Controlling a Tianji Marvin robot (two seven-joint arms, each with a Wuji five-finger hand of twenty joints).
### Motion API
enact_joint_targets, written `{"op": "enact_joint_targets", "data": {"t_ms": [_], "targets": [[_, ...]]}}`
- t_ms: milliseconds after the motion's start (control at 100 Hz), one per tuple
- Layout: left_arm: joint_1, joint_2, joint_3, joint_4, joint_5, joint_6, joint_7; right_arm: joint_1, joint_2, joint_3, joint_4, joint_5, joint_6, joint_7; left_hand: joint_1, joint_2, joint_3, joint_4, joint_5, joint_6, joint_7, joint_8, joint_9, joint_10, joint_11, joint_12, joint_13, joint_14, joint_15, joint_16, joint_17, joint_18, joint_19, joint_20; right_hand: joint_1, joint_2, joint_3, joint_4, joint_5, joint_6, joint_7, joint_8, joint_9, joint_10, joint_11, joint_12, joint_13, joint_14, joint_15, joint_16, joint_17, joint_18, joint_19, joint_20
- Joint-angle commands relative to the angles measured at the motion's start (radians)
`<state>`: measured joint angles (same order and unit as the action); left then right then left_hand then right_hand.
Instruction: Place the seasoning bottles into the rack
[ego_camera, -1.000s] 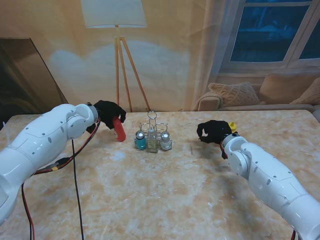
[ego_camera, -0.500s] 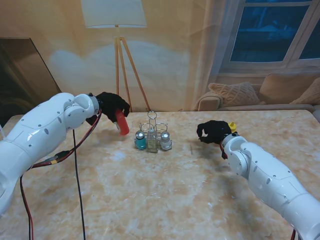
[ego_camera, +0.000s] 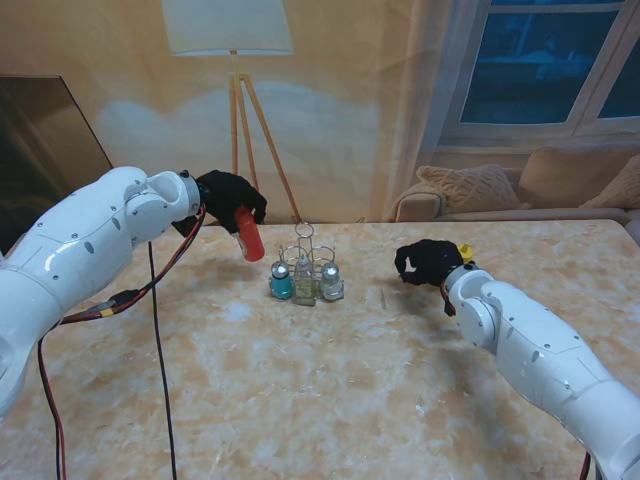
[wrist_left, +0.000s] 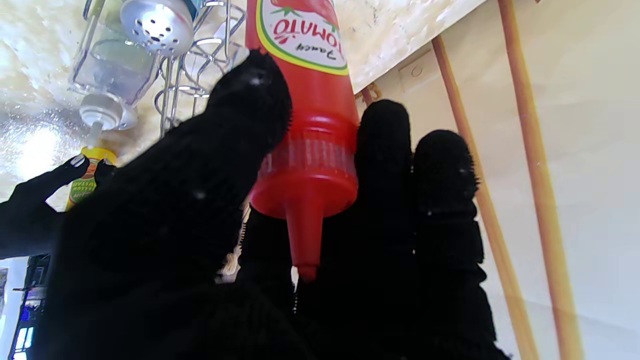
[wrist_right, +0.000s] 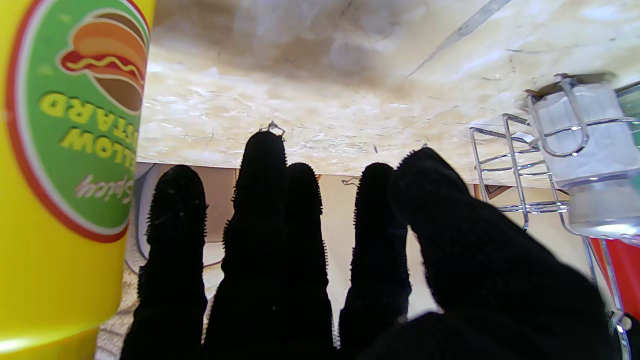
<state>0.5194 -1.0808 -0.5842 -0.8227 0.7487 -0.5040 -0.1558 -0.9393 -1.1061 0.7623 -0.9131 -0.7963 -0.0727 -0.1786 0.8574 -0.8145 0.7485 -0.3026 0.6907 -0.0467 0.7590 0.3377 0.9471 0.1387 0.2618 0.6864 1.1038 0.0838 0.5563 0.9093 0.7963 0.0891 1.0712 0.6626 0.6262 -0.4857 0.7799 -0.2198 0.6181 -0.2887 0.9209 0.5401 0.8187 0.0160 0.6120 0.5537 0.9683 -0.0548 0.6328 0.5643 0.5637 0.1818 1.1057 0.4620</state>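
1. Nearest to me on my right, the right hand (ego_camera: 428, 264) sits low over the marble table (ego_camera: 330, 390). Its wrist view shows the fingers (wrist_right: 265, 210) extended and close together with nothing between them, so I read it as holding nothing.

2. The yellow mustard bottle (wrist_right: 60, 165) stands just beside that hand; in the stand view only its cap (ego_camera: 464, 252) shows past the knuckles. I cannot tell whether the hand touches it. I judge the hand is parked there to be ready for a grasp once the rack is free.

3. Near the table's middle stands the wire rack (ego_camera: 306, 262), its handle loop upright. It already carries three small things: a blue shaker (ego_camera: 281, 282), a slim clear bottle (ego_camera: 304, 281) and a clear shaker (ego_camera: 331, 283). From the left wrist I can see the perforated shaker top (wrist_left: 156, 21).

4. Farther away on my left, the left hand (ego_camera: 228, 193) is lifted off the table, closed around the red tomato sauce bottle (ego_camera: 246, 232). The thumb (wrist_left: 250, 105) presses one side of the neck, the other fingers the opposite side, nozzle pointing into the palm. I judge the high grip lets the base go down into a rack ring unobstructed.

5. Count: two squeeze bottles outside the rack, three containers in it, one rack, two hands.
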Motion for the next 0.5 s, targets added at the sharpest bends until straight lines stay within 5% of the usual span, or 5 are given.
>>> {"op": "enact_joint_targets", "data": {"t_ms": [0,490], "targets": [[0.005,0.006,-0.022,-0.036,0.015,-0.01,-0.017,-0.001,-0.008,-0.003,0.003,0.0,-0.005,0.016,0.148,0.112,0.083,0.046,0.132,-0.041,0.252,0.078,0.124,-0.061,0.108,0.061,0.012,-0.038,0.024,0.018,-0.015,-0.036,-0.01,0.002,0.015,-0.02,0.013,0.018,0.019,-0.011,0.016,0.007,0.018,-0.021,0.003,0.002,0.011,-0.008,-0.001,-0.004,0.002,-0.002,-0.001,-0.001],[0.05,0.024,-0.109,-0.124,0.054,-0.052,-0.041,0.006,-0.007,-0.007,0.008,0.006,-0.01,0.028,0.148,0.117,0.079,0.047,0.127,-0.042,0.253,0.082,0.12,-0.061,0.107,0.064,0.009,-0.041,0.022,0.022,-0.018,-0.038,-0.016,0.007,0.016,-0.021,0.014,0.018,0.019,-0.011,0.016,0.007,0.019,-0.021,0.002,0.002,0.012,-0.007,-0.001,-0.003,0.002,0.0,-0.001,0.0]]}}
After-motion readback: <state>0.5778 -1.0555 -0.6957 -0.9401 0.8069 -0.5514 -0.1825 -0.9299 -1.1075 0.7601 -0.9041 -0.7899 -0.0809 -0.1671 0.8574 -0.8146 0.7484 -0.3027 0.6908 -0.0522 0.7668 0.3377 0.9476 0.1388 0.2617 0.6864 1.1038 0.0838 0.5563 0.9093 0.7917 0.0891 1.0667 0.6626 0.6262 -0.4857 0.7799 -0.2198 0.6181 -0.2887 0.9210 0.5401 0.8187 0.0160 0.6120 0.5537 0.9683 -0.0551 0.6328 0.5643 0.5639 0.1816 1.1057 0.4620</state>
